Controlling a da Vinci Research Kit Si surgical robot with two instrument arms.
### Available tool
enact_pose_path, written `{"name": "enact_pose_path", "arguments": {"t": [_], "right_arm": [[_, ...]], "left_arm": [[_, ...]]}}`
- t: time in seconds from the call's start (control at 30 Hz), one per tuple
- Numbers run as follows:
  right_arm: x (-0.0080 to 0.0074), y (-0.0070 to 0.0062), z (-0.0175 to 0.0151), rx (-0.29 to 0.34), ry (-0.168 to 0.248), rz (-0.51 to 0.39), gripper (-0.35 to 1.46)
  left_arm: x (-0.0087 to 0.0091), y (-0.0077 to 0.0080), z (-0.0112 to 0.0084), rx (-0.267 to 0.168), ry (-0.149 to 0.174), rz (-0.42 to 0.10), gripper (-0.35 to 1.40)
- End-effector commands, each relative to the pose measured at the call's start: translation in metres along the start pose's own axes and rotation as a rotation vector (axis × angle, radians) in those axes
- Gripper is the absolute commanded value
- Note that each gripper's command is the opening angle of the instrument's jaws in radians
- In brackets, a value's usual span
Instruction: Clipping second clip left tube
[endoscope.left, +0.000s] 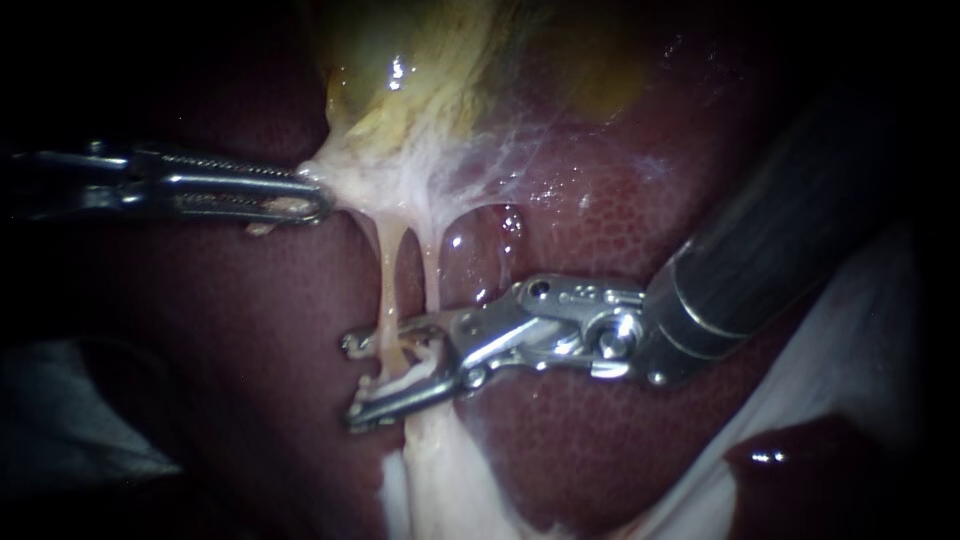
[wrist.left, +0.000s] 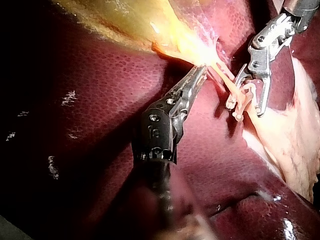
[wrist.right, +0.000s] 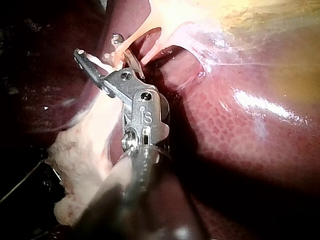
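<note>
Right instrument (endoscope.left: 352, 382) open across the left tube (endoscope.left: 388, 275)
Nearest, its jaws stand parted with the left tube running between them and the right tube (endoscope.left: 432, 265) close alongside. Further off, the left instrument (endoscope.left: 318, 200) is clenched on pale tissue (endoscope.left: 400, 175) above both tubes. Under all lies the wet, mottled liver (endoscope.left: 600, 430); the yellow gallbladder (endoscope.left: 420, 60) sits beyond, with darkness around.

Only small stamped marks show, on both instruments.
</note>
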Motion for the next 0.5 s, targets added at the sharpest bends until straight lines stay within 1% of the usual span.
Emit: {"name": "enact_pose_path", "arguments": {"t": [0.03,0.17,0.27,0.37,0.43,0.5], "right_arm": [[0.0002,-0.0003,0.0001,0.007,0.0,0.003,0.48],[0.0004,-0.0009,0.0003,0.026,-0.004,-0.003,0.45],[0.0004,-0.0011,0.0002,0.044,-0.002,-0.001,0.38],[0.0005,-0.0012,0.0,0.034,0.001,0.005,0.32],[0.0006,-0.0012,-0.0002,0.032,0.002,0.006,0.25],[0.0007,-0.0014,-0.0005,0.034,0.002,0.007,0.1]], "left_arm": [[0.0,0.0,0.0,0.0,0.0,0.0,-0.35],[0.0,0.0,0.0,0.0,0.0,0.0,-0.35],[0.0,0.0,0.0,0.0,0.0,0.0,-0.35],[0.0,0.0,0.0,0.0,0.0,0.0,-0.35],[0.0,0.0,0.0001,0.0,0.0,-0.001,-0.35],[0.0,0.0,0.0001,0.001,0.0,-0.001,-0.35]]}}
